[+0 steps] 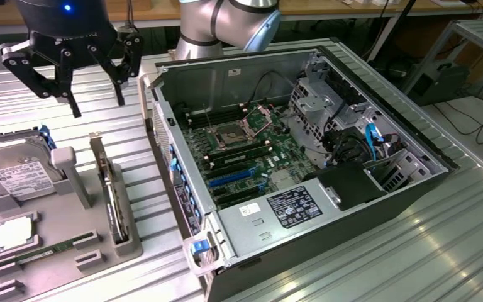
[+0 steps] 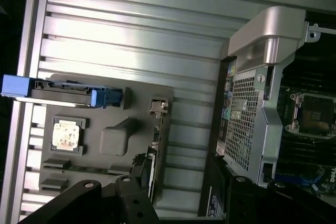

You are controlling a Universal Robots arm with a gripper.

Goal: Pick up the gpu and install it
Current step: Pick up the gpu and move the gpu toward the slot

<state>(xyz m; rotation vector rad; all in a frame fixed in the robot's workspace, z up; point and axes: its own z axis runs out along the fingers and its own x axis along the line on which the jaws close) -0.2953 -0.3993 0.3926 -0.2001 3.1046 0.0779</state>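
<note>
open-jawed, empty gripper (image 1: 97, 106) near the gpu (image 1: 110, 189), seemingly on edge in the grey holder (image 1: 73, 220) beside the computer case (image 1: 250, 251)

You're looking at the ribbed worktop (image 2: 131, 40) with the gray tray (image 2: 113, 140) sitting on it. The gpu (image 2: 155, 140) stands on edge in its slot, on the tray's side nearest the open computer case (image 2: 247, 114). The hard drive (image 2: 63, 88) and CPU chip (image 2: 66, 134) sit in there too. Your fingers (image 2: 128, 203) are spread wide.
</note>
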